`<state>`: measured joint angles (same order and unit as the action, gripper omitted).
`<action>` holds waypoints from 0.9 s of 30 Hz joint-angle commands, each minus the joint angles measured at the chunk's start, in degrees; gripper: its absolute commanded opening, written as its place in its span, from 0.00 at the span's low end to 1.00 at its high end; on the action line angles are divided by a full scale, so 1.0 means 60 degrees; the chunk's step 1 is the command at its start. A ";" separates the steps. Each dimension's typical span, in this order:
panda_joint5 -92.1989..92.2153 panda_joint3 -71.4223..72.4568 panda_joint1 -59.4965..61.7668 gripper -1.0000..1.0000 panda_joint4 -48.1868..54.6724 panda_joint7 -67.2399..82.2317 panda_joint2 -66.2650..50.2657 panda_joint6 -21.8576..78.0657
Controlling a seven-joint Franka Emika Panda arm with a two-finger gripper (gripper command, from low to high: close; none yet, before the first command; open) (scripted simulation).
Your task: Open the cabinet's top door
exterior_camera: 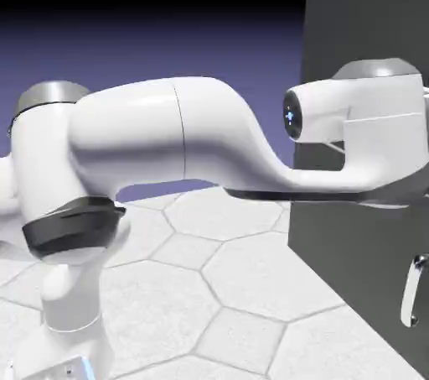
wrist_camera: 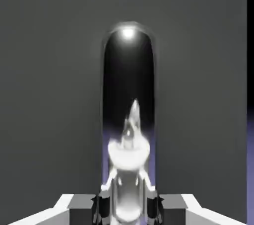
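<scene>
The exterior view's right edge cuts off the cabinet (exterior_camera: 369, 227) and the end of the arm (exterior_camera: 385, 131), so the gripper lies out of that picture. The arm hides part of the cabinet's front. In the hand view, the shiny handle (wrist_camera: 129, 95) runs off the bottom edge, its reflections blurred.

Bright, even light washes out the pale upper curves of my glossy white robot arm (exterior_camera: 201, 127), while its undersides fall into soft grey shade. Beyond my arm, the tall matte charcoal-grey cabinet (exterior_camera: 335, 227) looks dim. Down my hand's view, a hot white glare spot tops the shiny, mirror-like rounded handle (wrist_camera: 128, 65), set against flat, dull grey.
</scene>
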<state>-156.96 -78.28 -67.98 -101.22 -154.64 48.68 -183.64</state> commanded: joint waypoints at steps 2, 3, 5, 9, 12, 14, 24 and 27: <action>0.0072 0.0453 0.0692 0.00 -0.0611 -0.0090 -0.0056 0.0347; 0.0118 0.0681 0.1038 0.00 -0.0906 -0.0132 -0.0081 0.0507; 0.0230 0.1145 0.1730 0.00 -0.1476 -0.0206 -0.0127 0.0814; 0.0533 0.2098 0.3114 0.00 -0.2555 -0.0312 -0.0181 0.1374; 0.0836 0.2839 0.4152 0.00 -0.3319 -0.0339 -0.0176 0.1752; 0.1077 0.3347 0.4844 0.00 -0.3813 -0.0329 -0.0144 0.1987; 0.2825 0.6056 0.8304 0.00 -0.6196 0.0111 0.0449 0.3006; 0.3577 0.6932 0.9342 0.00 -0.6907 0.0387 0.0804 0.3263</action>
<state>-135.55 -36.69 -11.93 -142.64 -152.31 53.51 -164.11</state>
